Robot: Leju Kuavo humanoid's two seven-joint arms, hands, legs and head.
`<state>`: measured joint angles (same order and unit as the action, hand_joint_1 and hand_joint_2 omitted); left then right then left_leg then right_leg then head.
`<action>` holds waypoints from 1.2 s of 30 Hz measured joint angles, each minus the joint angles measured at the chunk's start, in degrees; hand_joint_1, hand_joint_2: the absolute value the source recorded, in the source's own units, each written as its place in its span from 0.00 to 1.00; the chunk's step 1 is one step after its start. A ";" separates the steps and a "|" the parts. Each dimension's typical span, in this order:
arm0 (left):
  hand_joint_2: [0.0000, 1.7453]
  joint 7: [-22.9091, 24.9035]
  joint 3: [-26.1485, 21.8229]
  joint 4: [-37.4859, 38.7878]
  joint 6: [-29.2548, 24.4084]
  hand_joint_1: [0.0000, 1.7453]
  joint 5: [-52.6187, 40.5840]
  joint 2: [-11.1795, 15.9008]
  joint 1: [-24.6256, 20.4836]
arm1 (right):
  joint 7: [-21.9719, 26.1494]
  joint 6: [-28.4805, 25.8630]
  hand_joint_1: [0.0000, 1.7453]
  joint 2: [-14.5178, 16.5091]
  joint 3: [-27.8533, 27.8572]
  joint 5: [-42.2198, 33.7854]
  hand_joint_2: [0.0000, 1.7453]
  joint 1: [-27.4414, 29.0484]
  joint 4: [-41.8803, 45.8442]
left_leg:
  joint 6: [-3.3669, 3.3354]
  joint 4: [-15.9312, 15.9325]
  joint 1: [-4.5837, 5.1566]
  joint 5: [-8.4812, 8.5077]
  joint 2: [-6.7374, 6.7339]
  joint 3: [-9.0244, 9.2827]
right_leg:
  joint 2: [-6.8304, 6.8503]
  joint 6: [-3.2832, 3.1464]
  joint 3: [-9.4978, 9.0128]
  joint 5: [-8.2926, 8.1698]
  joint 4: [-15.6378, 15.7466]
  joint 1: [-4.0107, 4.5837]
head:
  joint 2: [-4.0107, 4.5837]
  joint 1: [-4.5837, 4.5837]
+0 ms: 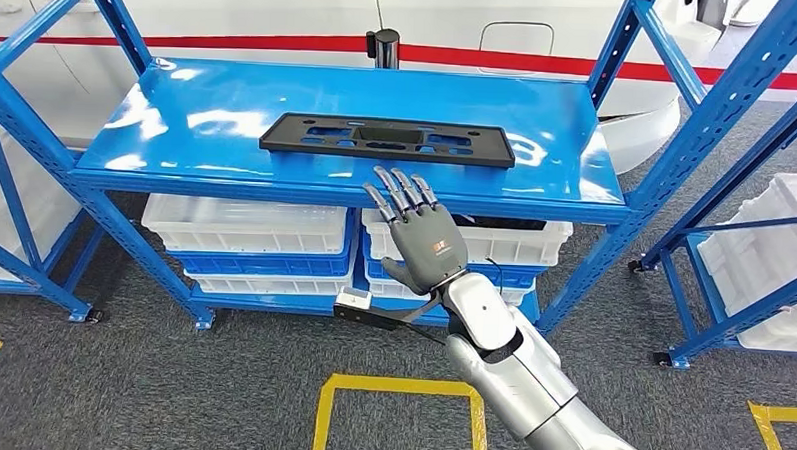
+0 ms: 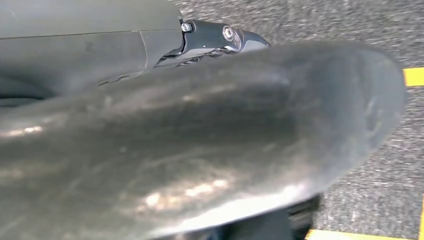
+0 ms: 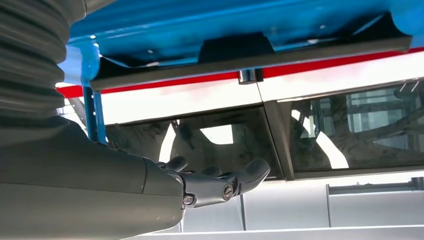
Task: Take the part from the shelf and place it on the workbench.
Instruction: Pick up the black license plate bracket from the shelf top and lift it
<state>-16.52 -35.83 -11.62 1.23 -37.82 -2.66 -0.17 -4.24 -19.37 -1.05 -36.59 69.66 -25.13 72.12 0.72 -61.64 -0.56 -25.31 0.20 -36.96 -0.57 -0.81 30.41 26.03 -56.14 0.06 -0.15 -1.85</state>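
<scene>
On top blue shelf (image 1: pixel 178 127), long black part (image 1: pixel 387 140) lying flat, near front edge. Just short of it, right hand (image 1: pixel 419 231) raised, fingers straight and spread, holding nothing. Small orange mark on hand's back, unreadable. Left hand (image 2: pixel 200 150) blurred close-up; state unclear. Below: white bins (image 1: pixel 244 225), grey carpet (image 1: pixel 169 387), yellow floor lines (image 1: pixel 399 387). Behind: white vehicle (image 1: pixel 282 11) with red stripe.

Workshop; blue steel shelving (image 1: pixel 667 164); stacked crates (image 1: pixel 249 230).
</scene>
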 joint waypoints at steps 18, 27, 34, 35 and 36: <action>0.00 0.84 -0.01 0.03 0.15 0.00 -2.40 0.16 -0.72 | 0.02 -0.04 0.00 1.77 -0.58 0.57 1.00 -1.59 -1.77 | -1.37 4.83 0.38 -2.25 0.43 6.58 | 0.57 2.31 5.59 -2.82 -0.33 0.01 | 0.00 0.21; 0.00 1.27 -0.10 0.04 0.03 0.00 -3.02 0.49 -0.58 | -0.87 -0.99 0.00 2.82 -1.31 2.07 1.00 -1.15 -2.96 | 0.54 -12.01 0.18 -7.92 0.02 -3.74 | 0.26 -0.42 1.60 -1.37 0.16 -0.47 | 0.00 0.03; 0.00 0.71 -0.65 0.07 0.03 0.00 -3.44 0.37 -0.34 | -1.22 -1.05 0.00 2.89 -1.48 2.97 1.00 -0.46 -2.95 | -0.89 3.81 0.14 0.71 0.00 1.65 | -0.10 1.49 -1.34 1.27 -0.34 0.02 | 0.00 0.07; 0.00 0.70 -0.66 0.06 0.03 0.00 -3.44 0.30 -0.32 | -1.22 -1.07 0.00 2.90 -1.51 2.98 1.00 -0.47 -2.94 | -1.32 3.89 0.15 1.12 0.04 2.03 | -0.07 1.83 -1.36 1.42 -0.49 0.00 | 0.00 0.07; 0.00 0.68 -0.67 0.06 0.02 0.00 -3.44 0.25 -0.30 | -1.22 -1.08 0.00 2.90 -1.56 3.00 1.00 -0.48 -2.92 | -1.70 4.04 0.09 1.42 0.03 2.36 | -0.03 2.11 -1.21 1.54 -1.21 -0.07 | 0.00 0.06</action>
<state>-15.85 -36.50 -11.56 1.25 -41.27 -2.41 -0.47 -5.46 -20.45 1.85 -38.15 72.66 -25.61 69.19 -0.98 -57.60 -0.47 -23.89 0.22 -34.59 -0.60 1.30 29.21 27.58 -57.35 -0.01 -0.15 -1.79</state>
